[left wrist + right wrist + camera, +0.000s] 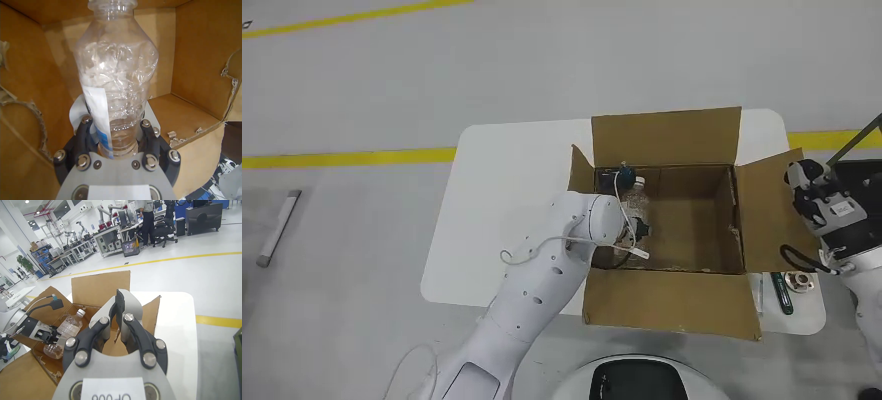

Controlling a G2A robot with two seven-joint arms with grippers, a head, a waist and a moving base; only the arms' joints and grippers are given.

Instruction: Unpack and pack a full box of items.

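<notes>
Closest, the left pincer is clamped on the lower body of a clear, crumpled plastic bottle. The bottle's neck points away from it, inside the open brown cardboard box. Farther off, the right pincer hangs over a box flap with its fingers together and empty, above the white rounded surface.

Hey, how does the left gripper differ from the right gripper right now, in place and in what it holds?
The left gripper is down inside the brown cardboard box; the right gripper is outside it, by an open flap. The left gripper's fingers clamp a clear crumpled plastic bottle; the right gripper's fingers are shut on nothing. Only the right one is shut, but both look alike in build.
</notes>
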